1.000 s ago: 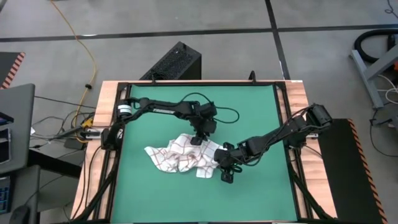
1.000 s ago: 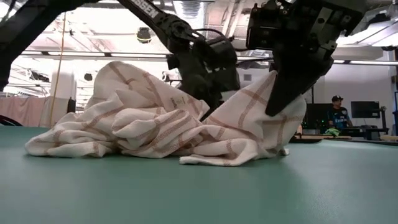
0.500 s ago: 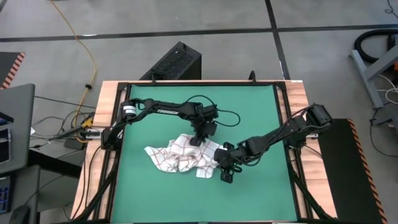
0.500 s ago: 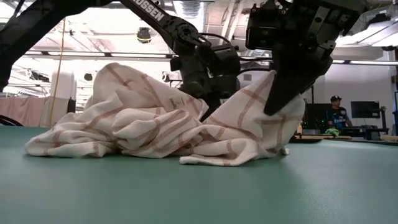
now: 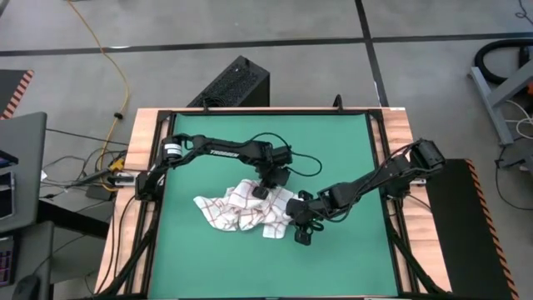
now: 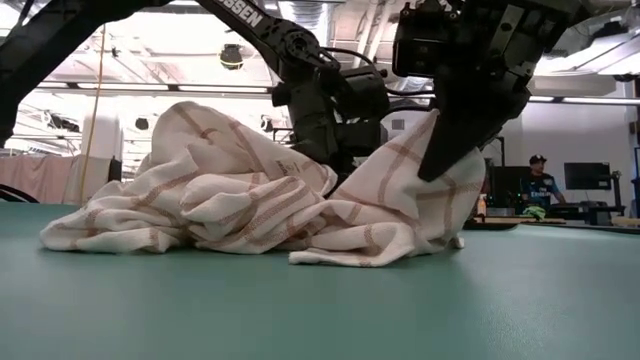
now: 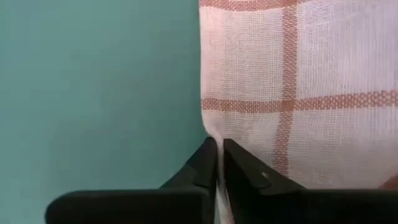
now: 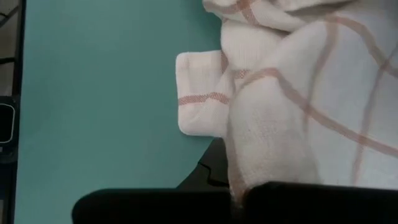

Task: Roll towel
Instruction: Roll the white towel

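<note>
The white towel (image 5: 240, 208) with red check lines lies crumpled in a heap on the green mat (image 5: 200, 142), near the mat's middle. My left gripper (image 5: 261, 191) stands at the heap's far side, shut on the towel's edge. My right gripper (image 5: 301, 223) is at the heap's right end, shut on the cloth and holding it up as a peak (image 6: 440, 140). The rest of the towel (image 6: 200, 200) rests in folds on the mat. My left gripper pinches the towel's edge (image 7: 209, 134) between its two fingertips, coming from above. The cloth beside the fingers lies flat on the mat; one layer or several, I cannot tell. My right gripper pinches a bunched fold at the towel's right end (image 8: 239, 177) between its fingers, from above and slanting. That end is raised off the mat and hangs slack below the fingers.
Bare green mat lies on all sides of the heap, widest toward the right edge. A wooden frame (image 5: 146, 133) borders the mat. A black box (image 5: 233, 83) stands beyond the far edge. A person (image 6: 541, 180) sits far off in the room.
My left gripper has shut on the towel's far edge, shifting a little and turning slightly as it did. My right gripper has kept its hold on the raised right end. The heap stays where it was.
</note>
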